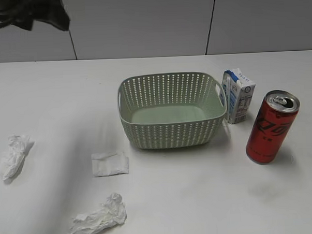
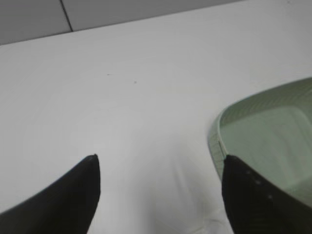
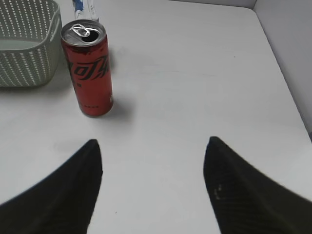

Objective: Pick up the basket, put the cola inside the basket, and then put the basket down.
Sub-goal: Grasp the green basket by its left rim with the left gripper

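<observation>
The pale sage-green basket stands empty on the white table at the middle. Its rim also shows in the left wrist view and in the right wrist view. The red cola can stands upright to the right of the basket, and in the right wrist view it is ahead and to the left. My left gripper is open and empty, above the table left of the basket. My right gripper is open and empty, short of the can and to its right. Part of the left arm shows at the top left.
A blue-and-white carton stands between the basket and the can. Crumpled tissues lie at the left and front, and a folded tissue lies left of the basket's front. The table's right edge is near.
</observation>
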You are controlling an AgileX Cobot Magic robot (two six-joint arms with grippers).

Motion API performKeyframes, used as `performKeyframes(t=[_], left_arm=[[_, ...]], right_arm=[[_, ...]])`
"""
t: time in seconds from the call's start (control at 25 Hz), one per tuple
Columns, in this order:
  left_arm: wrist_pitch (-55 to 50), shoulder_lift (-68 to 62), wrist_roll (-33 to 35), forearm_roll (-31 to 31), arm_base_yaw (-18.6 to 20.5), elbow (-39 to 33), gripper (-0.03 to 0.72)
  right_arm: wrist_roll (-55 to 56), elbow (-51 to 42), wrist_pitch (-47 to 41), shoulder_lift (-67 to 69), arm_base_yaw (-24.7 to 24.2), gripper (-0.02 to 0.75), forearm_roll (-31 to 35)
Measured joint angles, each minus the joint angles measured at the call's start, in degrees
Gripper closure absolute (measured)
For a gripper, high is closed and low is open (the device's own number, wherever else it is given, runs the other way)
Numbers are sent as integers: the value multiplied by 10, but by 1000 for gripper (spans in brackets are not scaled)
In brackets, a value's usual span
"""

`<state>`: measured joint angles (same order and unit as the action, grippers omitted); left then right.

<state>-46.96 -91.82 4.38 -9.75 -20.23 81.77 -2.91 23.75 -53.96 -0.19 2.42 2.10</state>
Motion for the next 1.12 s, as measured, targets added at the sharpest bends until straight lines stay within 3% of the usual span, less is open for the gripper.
performKeyframes(t=[0.44,0.72,1.12], left_arm=[[-133,-215,-160,34,-80,182,99],[-143,-291,-223,32,-108,193,99],[-133,-356,-283,32,-109,196,99]], right_arm=[[0,0,0,0,0,239,-1],[0,0,0,0,0,240,-1],[0,0,0,0,0,240,-1]])
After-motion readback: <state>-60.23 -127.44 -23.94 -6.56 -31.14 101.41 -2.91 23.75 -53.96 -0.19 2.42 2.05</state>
